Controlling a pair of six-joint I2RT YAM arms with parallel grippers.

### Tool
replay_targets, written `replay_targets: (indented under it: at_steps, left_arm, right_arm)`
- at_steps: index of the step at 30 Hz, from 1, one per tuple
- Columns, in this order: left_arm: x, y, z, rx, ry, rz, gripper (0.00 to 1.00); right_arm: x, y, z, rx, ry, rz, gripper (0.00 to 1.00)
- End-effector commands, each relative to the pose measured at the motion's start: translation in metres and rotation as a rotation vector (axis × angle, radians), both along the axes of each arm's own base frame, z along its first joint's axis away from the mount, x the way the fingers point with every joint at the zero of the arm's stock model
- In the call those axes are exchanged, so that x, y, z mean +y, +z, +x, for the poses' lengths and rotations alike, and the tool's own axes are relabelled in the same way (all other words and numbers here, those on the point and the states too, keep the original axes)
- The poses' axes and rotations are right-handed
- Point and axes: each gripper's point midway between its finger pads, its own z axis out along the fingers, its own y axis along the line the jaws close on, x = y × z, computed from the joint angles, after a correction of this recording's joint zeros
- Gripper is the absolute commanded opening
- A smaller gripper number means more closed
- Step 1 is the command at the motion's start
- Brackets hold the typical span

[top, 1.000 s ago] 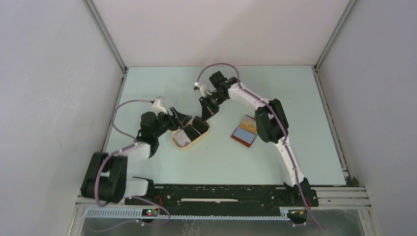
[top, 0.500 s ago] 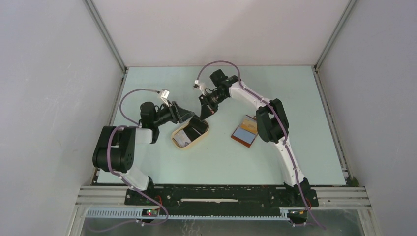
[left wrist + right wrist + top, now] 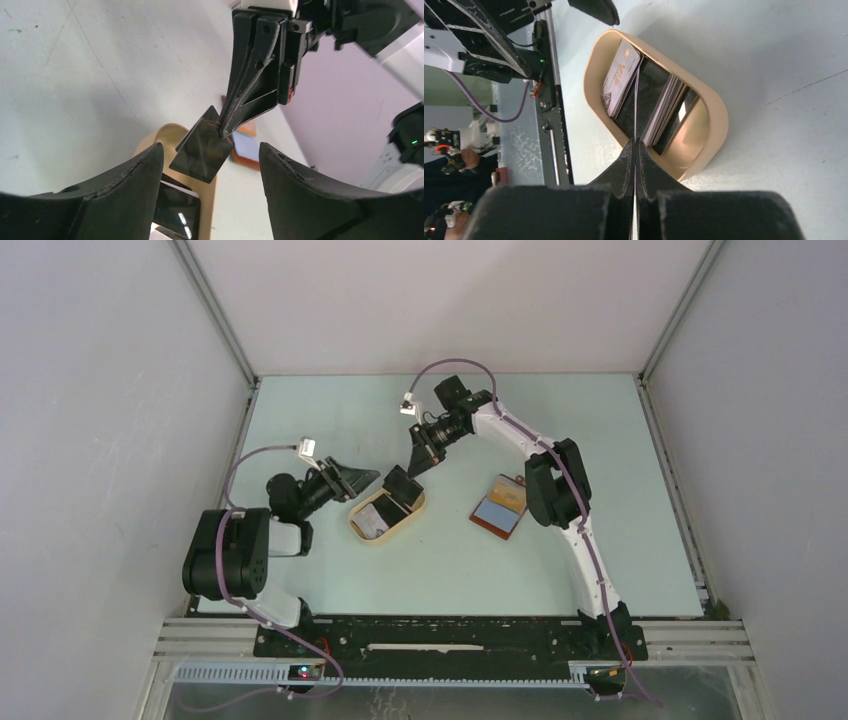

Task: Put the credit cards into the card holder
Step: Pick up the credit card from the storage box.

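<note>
Right fingers (image 3: 624, 170): pressed together on a black card (image 3: 402, 485), pinching it by its far corner. The card hangs tilted over the far right end of the beige tray (image 3: 368, 533). Cannot tell whether its lower edge touches anything in the tray. In the right wrist view the card is edge-on, a thin line running out from between the fingertips over the tray's contents.

Left fingers (image 3: 125, 190): spread wide, nothing between them. They sit just left of the tray, above the tabletop (image 3: 450, 570), and point toward the held card. In the left wrist view the black card and the right fingertips show in the gap between them.

Tray contents: more cards stacked and leaning together. A white printed card (image 3: 621, 75) lies at the near left end. Several dark cards (image 3: 651, 100) lie beside it, toward the far right end.

Card holder (image 3: 500, 508): lies open on the tabletop, right of the tray and apart from it, just beside the right arm's elbow joint. It has a reddish-brown border, with blue and orange patches on its upper face. Cannot tell whether these patches are cards seated in its slots.
</note>
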Motion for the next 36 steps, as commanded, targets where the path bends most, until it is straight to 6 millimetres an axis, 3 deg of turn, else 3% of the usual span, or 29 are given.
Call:
replay_targets:
  at_steps: [1,7,14,21,30,36]
  left_arm:
    - [0.005,0.028,-0.015,-0.055,0.044,-0.146,0.74]
    - [0.005,0.02,-0.032,-0.011,0.07,-0.166,0.72]
    - [0.003,0.002,-0.026,0.069,0.086,-0.178,0.67]
    - [-0.019,-0.001,-0.027,0.084,0.03,-0.175,0.66]
    - [-0.029,0.002,-0.018,0.084,-0.016,-0.186,0.42]
    - [-0.035,0.01,-0.019,0.058,-0.072,-0.198,0.34]
  right_arm:
    - [0.006,0.042,0.0,0.033,-0.018,0.094,0.0]
    - [0.01,0.054,-0.003,0.135,-0.031,0.154,0.0]
    - [0.01,0.071,-0.006,0.221,-0.042,0.207,0.0]
    - [0.01,0.075,-0.009,0.27,-0.036,0.224,0.0]
    - [0.011,0.073,-0.013,0.309,-0.027,0.232,0.0]
    - [0.011,0.071,-0.014,0.336,-0.02,0.234,0.0]
